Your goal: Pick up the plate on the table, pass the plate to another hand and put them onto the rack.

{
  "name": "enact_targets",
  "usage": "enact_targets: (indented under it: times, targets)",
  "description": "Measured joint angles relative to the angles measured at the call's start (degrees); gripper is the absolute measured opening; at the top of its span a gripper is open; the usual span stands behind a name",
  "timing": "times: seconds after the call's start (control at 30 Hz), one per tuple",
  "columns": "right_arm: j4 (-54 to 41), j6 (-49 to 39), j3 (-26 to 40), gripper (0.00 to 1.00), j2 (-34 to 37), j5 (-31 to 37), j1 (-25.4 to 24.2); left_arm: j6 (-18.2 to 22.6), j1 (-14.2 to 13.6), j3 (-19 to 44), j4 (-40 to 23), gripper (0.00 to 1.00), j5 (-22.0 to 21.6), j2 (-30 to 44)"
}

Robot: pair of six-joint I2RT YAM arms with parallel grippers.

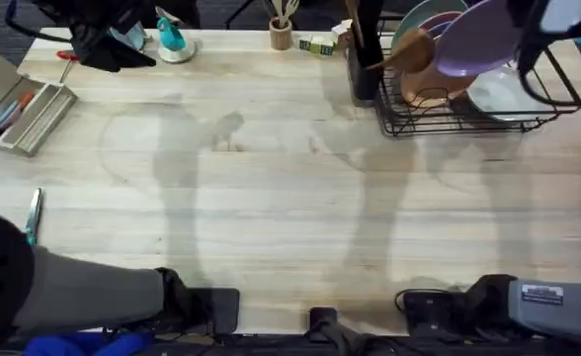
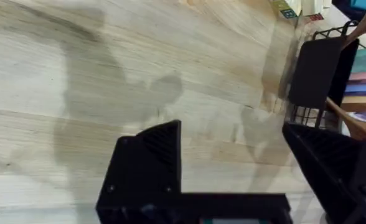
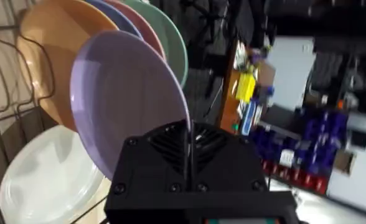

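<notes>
One plate (image 3: 130, 99) edge-gripped, seemingly above rack (image 1: 458, 114)

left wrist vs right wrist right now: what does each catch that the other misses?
Left wrist alone: the bare table, the left end effector open over it with nothing between its fingers, and the rack's dark utensil holder.

Right wrist alone: the right end effector shut on the rim of the lavender plate, held edge-on above a white dish, with room clutter behind.

Both: the rack and the stacked plates in it, orange one included.
</notes>
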Motion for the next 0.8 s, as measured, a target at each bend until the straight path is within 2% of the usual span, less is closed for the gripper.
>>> enact_targets:
  times: [0.33,0.8]
  targets:
    - [-4.1,-8.5,0.0,0.028,1.7,0.4,4.1,0.0,0.0,0.0,-0.4,0.993,0.0,0.0]
    - [-6.9,-10.3,0.0,0.028,4.2,1.7,4.2,0.0,0.0,0.0,-0.5,0.995,0.0,0.0]
